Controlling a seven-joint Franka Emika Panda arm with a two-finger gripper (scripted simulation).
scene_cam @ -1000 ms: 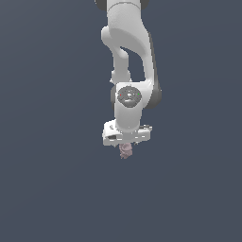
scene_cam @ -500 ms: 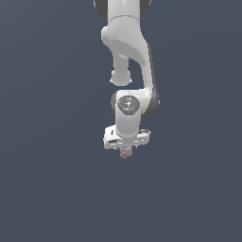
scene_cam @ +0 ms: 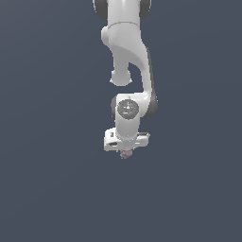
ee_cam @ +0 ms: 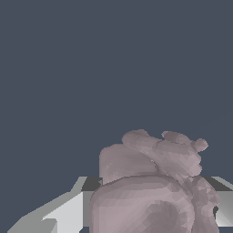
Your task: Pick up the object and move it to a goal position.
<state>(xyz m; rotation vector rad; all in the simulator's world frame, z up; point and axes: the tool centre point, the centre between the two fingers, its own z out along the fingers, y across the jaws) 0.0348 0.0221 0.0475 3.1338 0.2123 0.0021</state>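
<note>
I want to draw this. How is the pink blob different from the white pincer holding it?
The blob is pinkish-mauve with grey patches; the pincer is plain white. The blob is lumpy and uneven; the pincer has flat, straight-edged parts. In the exterior view the blob is tiny, much narrower than the pincer above it. The blob hangs below, and the pincer is joined to the arm. Both sit against the same plain dark grey-blue background.

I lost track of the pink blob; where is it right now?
In the exterior view the pinkish blob sits just below the white gripper, near the frame's middle; the wrist view shows it between the fingers.
</note>
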